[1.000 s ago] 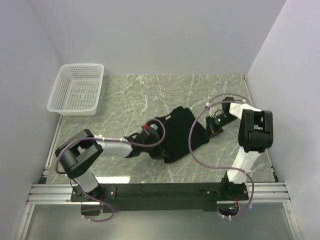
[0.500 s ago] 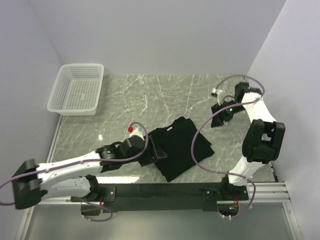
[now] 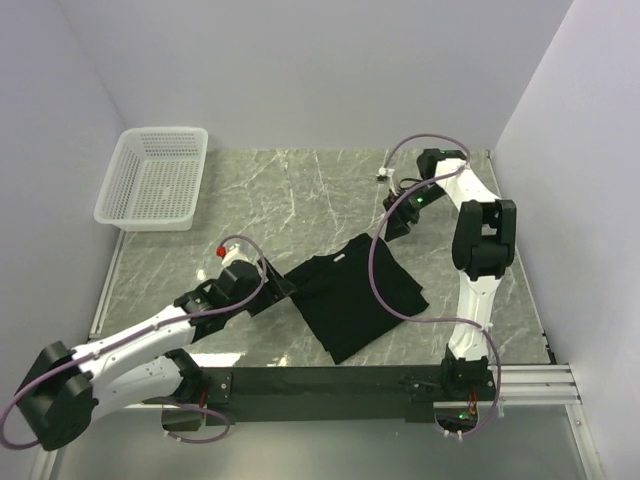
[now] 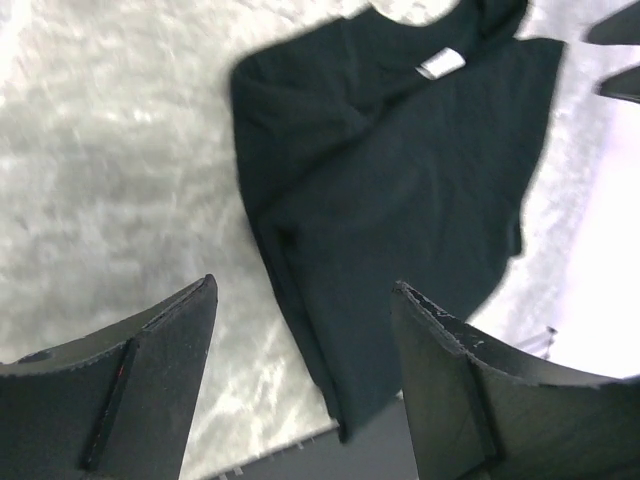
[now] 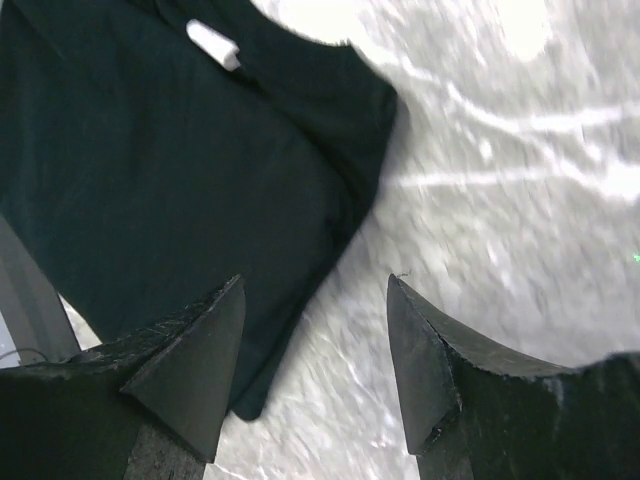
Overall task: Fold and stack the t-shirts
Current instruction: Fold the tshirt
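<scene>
One black t-shirt (image 3: 355, 295) lies folded flat on the marble table, near the front middle. A white neck label (image 4: 440, 65) shows at its collar. My left gripper (image 3: 283, 290) hovers just left of the shirt's left edge, open and holding nothing. In the left wrist view the t-shirt (image 4: 400, 170) lies beyond the left gripper (image 4: 305, 285), whose fingers are spread wide. My right gripper (image 3: 395, 222) hangs above the table behind the shirt's far right corner, open and empty. In the right wrist view the t-shirt (image 5: 170, 150) fills the upper left, with the right gripper (image 5: 316, 280) over the shirt's edge and bare marble.
A white mesh basket (image 3: 155, 178) stands at the back left corner with nothing visible in it. White walls close the table in on three sides. The black rail (image 3: 320, 385) carrying the arm bases runs along the near edge, just below the shirt's front corner.
Both grippers have opened, and the t-shirt now lies flat. The left arm has risen and moved to the left. The right arm has risen toward the back.
</scene>
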